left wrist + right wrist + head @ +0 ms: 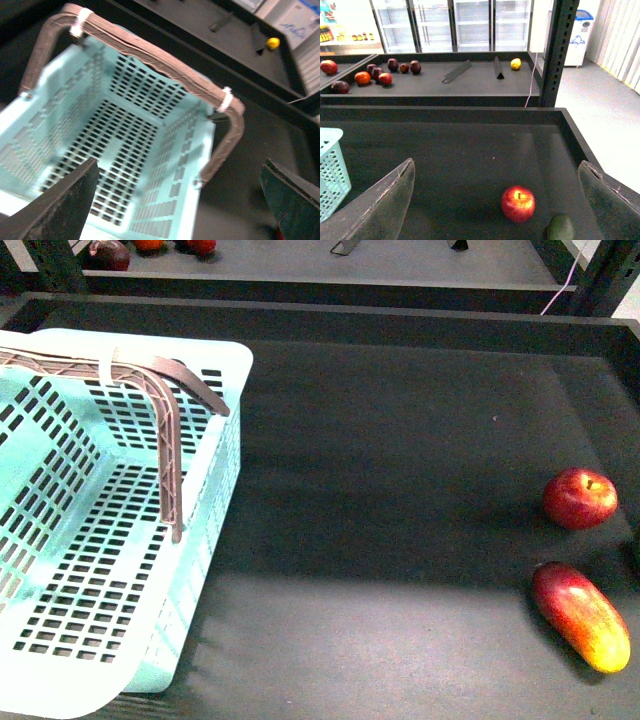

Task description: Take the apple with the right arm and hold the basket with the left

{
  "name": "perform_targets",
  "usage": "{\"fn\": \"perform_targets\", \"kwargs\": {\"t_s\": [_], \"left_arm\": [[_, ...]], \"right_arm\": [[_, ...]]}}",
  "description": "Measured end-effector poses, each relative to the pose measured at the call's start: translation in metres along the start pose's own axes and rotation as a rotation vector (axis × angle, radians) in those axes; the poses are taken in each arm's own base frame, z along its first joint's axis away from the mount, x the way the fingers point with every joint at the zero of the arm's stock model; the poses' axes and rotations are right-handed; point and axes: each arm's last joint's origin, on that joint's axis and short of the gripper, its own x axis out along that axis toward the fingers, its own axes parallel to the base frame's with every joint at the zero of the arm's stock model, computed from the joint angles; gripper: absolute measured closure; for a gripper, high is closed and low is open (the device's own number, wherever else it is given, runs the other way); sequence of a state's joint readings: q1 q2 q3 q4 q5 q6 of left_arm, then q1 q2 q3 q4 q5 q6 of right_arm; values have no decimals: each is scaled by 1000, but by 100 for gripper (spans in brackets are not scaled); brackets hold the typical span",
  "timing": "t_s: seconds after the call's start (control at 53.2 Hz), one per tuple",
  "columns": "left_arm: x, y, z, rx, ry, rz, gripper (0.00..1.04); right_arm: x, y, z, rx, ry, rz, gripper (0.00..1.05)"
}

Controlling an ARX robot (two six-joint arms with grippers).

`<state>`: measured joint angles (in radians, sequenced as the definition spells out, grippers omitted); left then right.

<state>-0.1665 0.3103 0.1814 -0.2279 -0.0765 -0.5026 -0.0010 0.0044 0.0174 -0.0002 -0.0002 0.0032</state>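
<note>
The right gripper (496, 165) hangs with fingers spread wide, and the one apple (518, 203) sits ahead between them on the black table (470, 150), nothing in the way, one elongated red-and-yellow fruit (581, 616) just beside it. The left gripper (180, 165), equally spread, hovers over the one turquoise basket (55, 115), whose brown handles (150, 55) carry two white zip ties (81, 21). Beyond the right gripper stand a fruit shelf (430, 86) and glass-door fridges (470, 25).
</note>
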Motion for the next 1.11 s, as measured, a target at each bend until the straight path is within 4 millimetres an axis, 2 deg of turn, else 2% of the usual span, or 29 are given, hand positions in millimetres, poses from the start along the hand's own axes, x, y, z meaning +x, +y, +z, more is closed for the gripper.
{"fn": "perform_targets", "kwargs": {"t_s": [0.132,0.282,0.376,0.47,0.564,0.658,0.808,0.958,1.109], "left_arm": [[20,-14,12,-206,62,-60,7],[65,-28,28,-454,126,-43,7],[95,-32,31,-548,161,5,7],[127,-30,28,-614,187,82,7],[153,-16,24,-677,196,181,7],[165,-6,24,-715,188,229,7],[187,-1,39,-739,134,257,7],[203,-7,53,-760,107,235,7],[213,-7,50,-772,120,248,7]], "right_arm": [[0,0,0,0,0,0,9],[0,0,0,0,0,0,9],[0,0,0,0,0,0,9],[0,0,0,0,0,0,9],[0,0,0,0,0,0,9],[0,0,0,0,0,0,9],[0,0,0,0,0,0,9],[0,0,0,0,0,0,9],[0,0,0,0,0,0,9]]}}
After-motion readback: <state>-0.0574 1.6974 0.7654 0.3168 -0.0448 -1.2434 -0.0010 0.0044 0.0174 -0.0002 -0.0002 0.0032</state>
